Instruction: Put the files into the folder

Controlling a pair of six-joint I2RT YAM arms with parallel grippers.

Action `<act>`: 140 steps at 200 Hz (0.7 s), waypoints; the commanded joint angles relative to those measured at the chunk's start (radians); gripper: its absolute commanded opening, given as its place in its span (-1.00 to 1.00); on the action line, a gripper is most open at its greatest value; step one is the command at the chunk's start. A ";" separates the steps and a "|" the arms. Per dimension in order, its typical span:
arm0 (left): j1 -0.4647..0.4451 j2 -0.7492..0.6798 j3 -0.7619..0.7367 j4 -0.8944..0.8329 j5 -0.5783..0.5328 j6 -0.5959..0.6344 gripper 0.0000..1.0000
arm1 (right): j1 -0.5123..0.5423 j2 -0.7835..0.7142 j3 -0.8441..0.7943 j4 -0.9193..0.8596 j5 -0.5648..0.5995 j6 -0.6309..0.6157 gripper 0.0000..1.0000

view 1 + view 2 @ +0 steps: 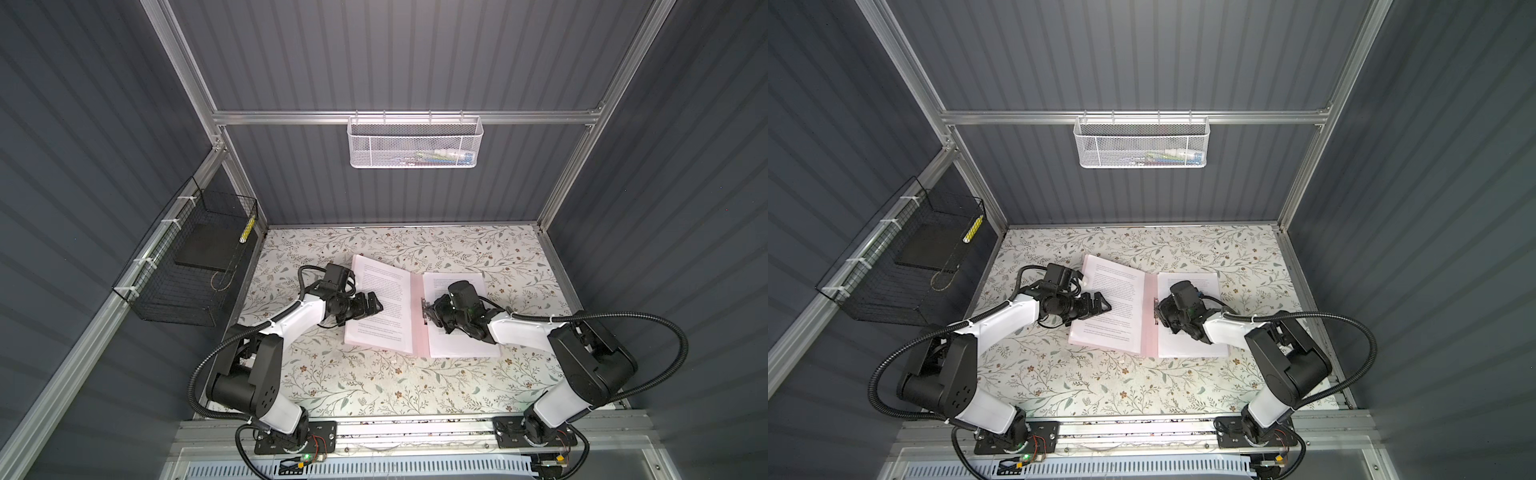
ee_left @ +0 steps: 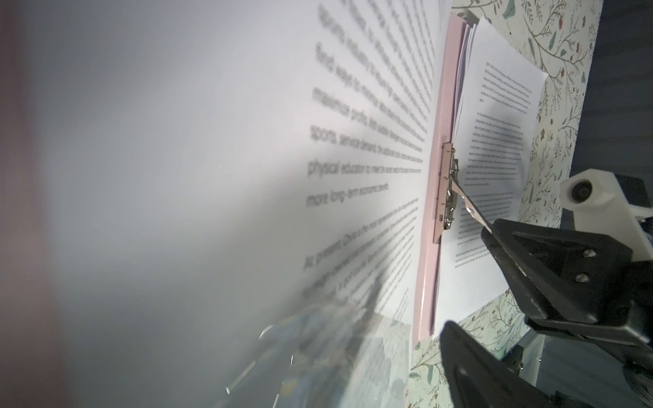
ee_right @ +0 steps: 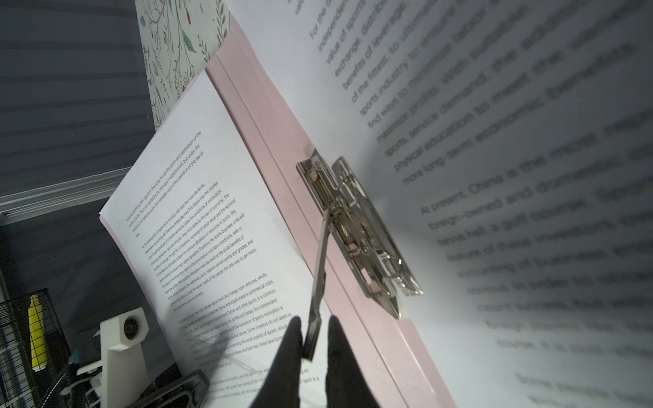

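While pinching the folder's (image 3: pixel 261 116) clip lever (image 3: pixel 321 261) with right claw (image 3: pixel 313 332), could slip off slick metal. Holds left claw (image 1: pixel 371 306) wide, empty, left of that lever.

The pale pink folder (image 1: pixel 417 343) lies open near the middle of the floral worktop (image 1: pixel 374 395), with its spine running away from the robot. White files printed with blocks of small black text cover both halves. The left stack (image 1: pixel 386 282) sits askew to the spine, and the right stack (image 1: pixel 457 347) lies square. A silver clip (image 3: pixel 357 226) sits by the spine with its lever (image 3: pixel 321 268) raised.
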 commanded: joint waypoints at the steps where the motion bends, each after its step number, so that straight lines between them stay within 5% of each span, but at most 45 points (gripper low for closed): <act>1: -0.006 -0.016 -0.011 0.000 0.019 0.018 1.00 | -0.011 0.001 -0.018 0.006 0.000 0.006 -0.68; 140: -0.006 -0.005 -0.008 0.004 0.025 0.019 1.00 | -0.016 0.038 -0.023 0.067 -0.042 0.025 -0.75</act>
